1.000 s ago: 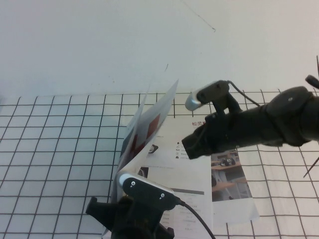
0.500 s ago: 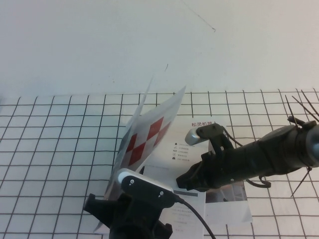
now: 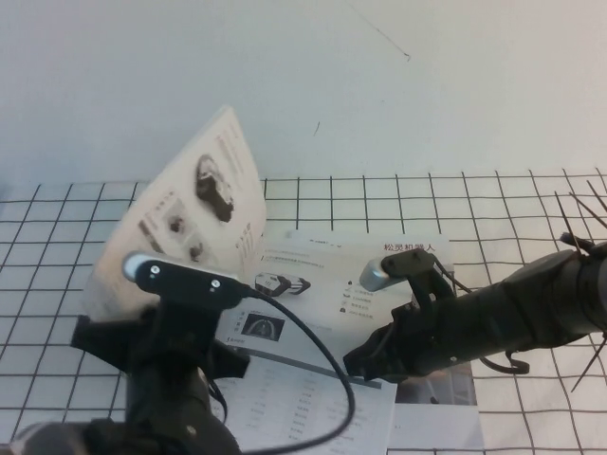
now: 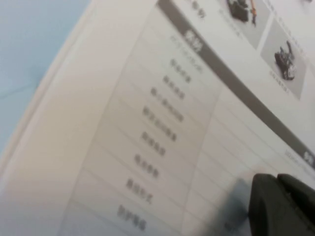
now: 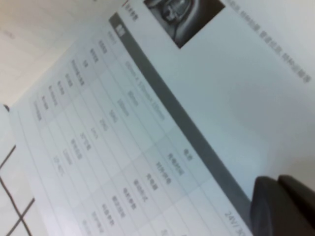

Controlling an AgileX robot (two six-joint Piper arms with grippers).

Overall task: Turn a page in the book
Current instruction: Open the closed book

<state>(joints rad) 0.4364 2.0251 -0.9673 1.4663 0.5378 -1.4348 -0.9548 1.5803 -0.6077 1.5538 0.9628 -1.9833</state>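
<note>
The book (image 3: 379, 270) lies open on the gridded table, white inner pages with tables facing up. The page (image 3: 204, 185) stands raised and leans left, its inner side with small robot photos showing. My left arm (image 3: 180, 284) is at the front left, in front of the raised page; its gripper tips are hidden in the high view. In the left wrist view the left gripper (image 4: 279, 189) is shut, tips against a printed table page (image 4: 162, 113). My right gripper (image 3: 365, 360) is shut and rests on the book's right-hand page (image 5: 147, 123), as the right wrist view (image 5: 278, 189) shows.
A second printed sheet with a photo (image 3: 446, 391) pokes out under the book at the front right, below my right arm. A white wall (image 3: 285, 76) rises behind the table. Bare grid (image 3: 531, 209) lies at the far right and far left.
The raised page has swung from nearly upright over to the left, now showing its inner side. My left arm moved left with it. My right gripper came down onto the right-hand page.
</note>
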